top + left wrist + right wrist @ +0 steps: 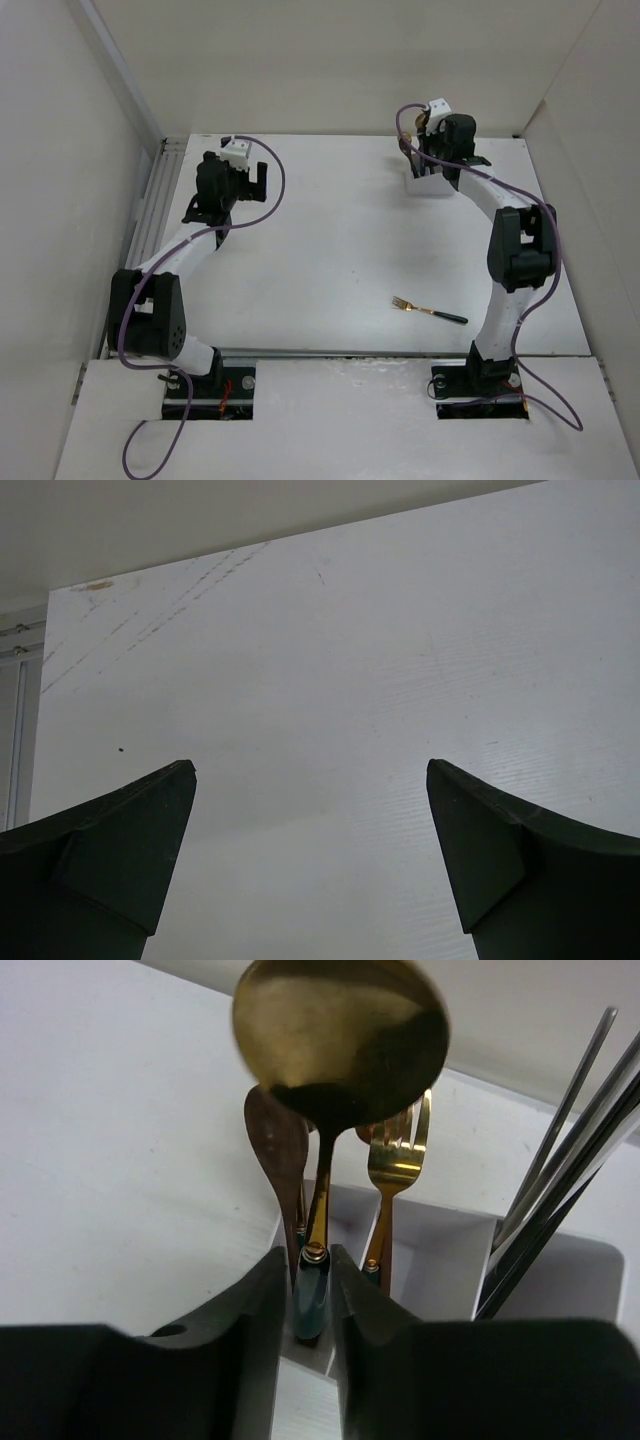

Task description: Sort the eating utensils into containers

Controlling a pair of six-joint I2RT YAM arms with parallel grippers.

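We record: left end effector (310, 770), spread wide over the tabletop (330, 250). Right end effector (308, 1260), fingers flanking the gold spoon (340, 1030) handle above the white holder (440, 1250); pinching or not, we cannot tell. Gold fork (428, 310) lies near the right arm.

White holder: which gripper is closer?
Right. The right gripper is directly at the white holder, fingers flanking a gold spoon. The left gripper, open, is well off to its left.

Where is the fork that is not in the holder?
Top view: the fork lies flat on the table, near right, just left of the right arm, well short of the white holder at the far edge.
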